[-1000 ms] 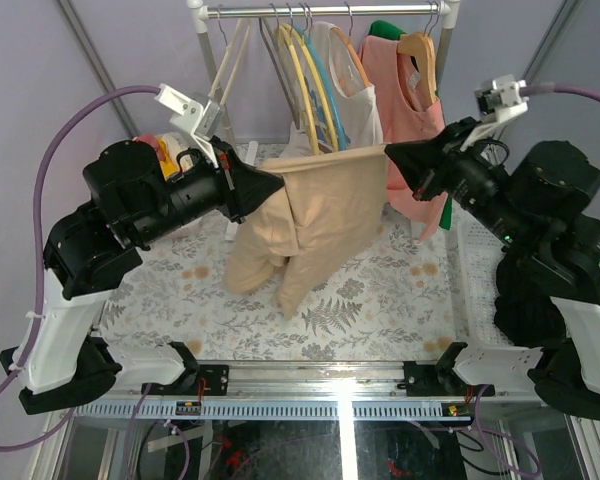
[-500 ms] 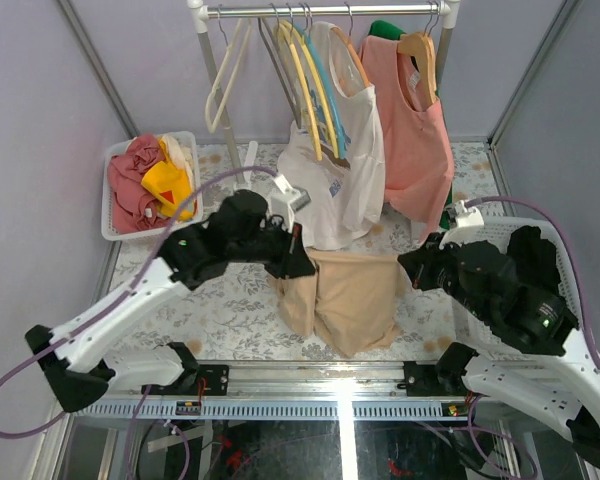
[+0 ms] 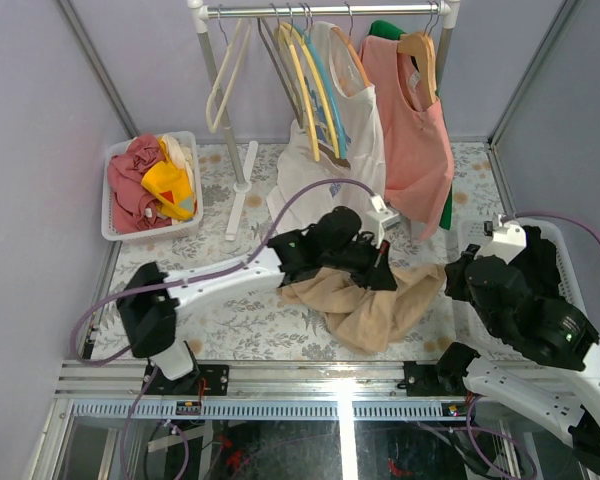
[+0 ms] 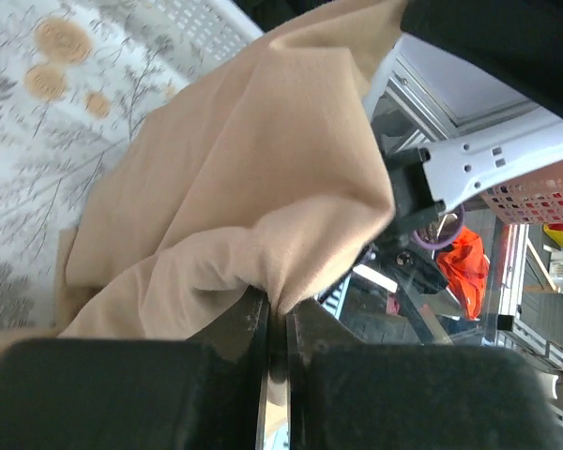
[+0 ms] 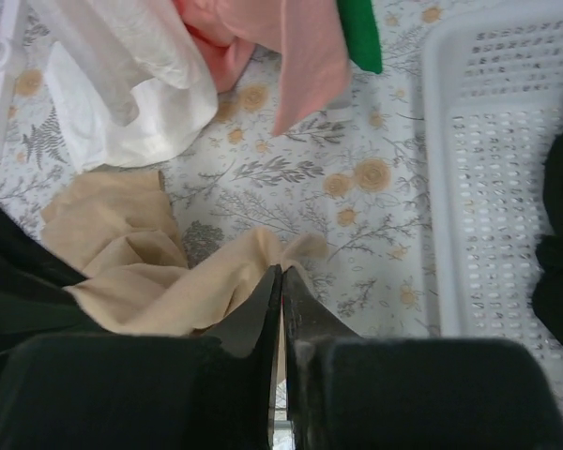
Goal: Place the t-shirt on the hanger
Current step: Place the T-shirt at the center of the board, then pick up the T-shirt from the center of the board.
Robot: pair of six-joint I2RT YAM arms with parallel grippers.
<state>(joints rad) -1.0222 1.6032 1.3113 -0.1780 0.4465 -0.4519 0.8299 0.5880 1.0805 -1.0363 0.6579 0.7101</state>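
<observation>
The tan t-shirt (image 3: 375,312) lies crumpled on the flowered table, right of centre, held at both ends. My left gripper (image 3: 382,277) reaches far to the right and is shut on a bunched fold of the t-shirt (image 4: 244,187); its jaws (image 4: 274,314) pinch the cloth. Over at the shirt's right end, my right gripper (image 3: 450,282) is shut on a corner of the fabric (image 5: 141,272), with the jaws (image 5: 281,274) closed well above the table. The light-blue hanger (image 3: 325,95) hangs on the rack at the back, between yellow hangers and a white shirt.
The clothes rack (image 3: 320,12) stands at the back with a white printed shirt (image 3: 355,170) and a salmon-pink top (image 3: 420,140). A basket of clothes (image 3: 115,225) sits at the far left. A white perforated basket (image 5: 507,169) lies at the right, close to my right arm.
Both arms dropped from holding the t-shirt stretched in the air to lower down, still well above the table. The left arm swung far right, and the shirt now lies crumpled.
</observation>
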